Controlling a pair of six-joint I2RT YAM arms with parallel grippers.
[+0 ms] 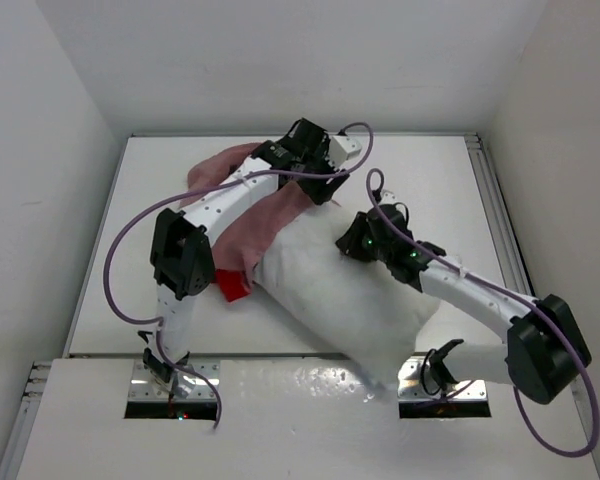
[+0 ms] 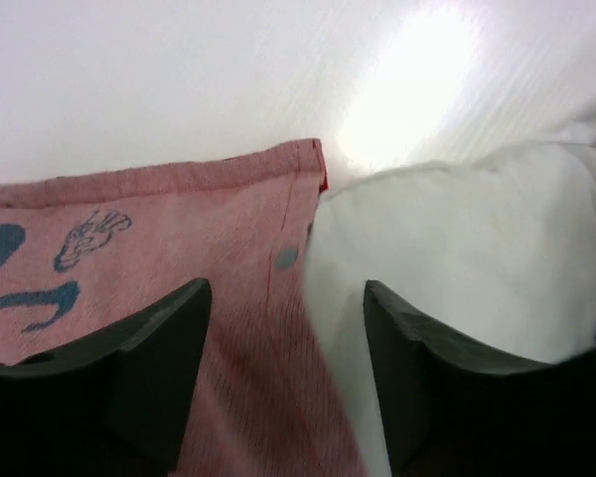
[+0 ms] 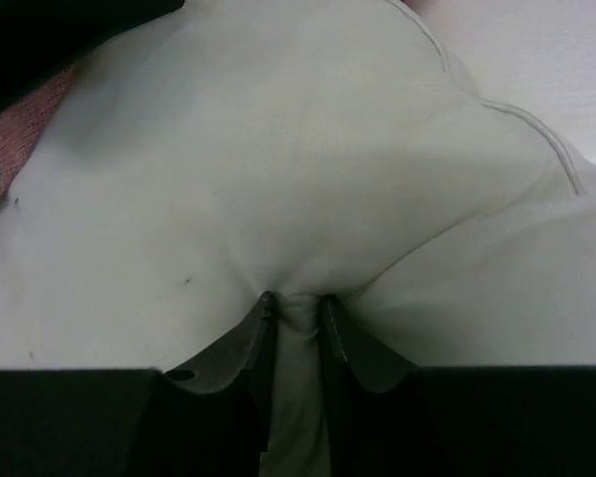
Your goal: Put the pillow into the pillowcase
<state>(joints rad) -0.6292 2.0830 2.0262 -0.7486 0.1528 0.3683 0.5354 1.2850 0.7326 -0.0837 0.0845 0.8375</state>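
The white pillow [image 1: 345, 295] lies slantwise across the middle of the table. Its far end meets the pillowcase [image 1: 265, 215], which is bunched with its pinkish inside up, and a red bit shows by the left arm. My left gripper [image 1: 318, 192] is open over the seam where pillowcase and pillow meet. In the left wrist view [image 2: 286, 290] the pillowcase [image 2: 159, 248] lies under the left finger and the pillow [image 2: 457, 258] under the right. My right gripper [image 1: 353, 243] is shut on a pinched fold of the pillow [image 3: 308, 159], as the right wrist view shows [image 3: 296, 303].
White walls close in the table [image 1: 430, 180] on the left, far and right sides. The left arm's purple cable [image 1: 120, 250] loops out to the left. The right arm's cable loops out to the right.
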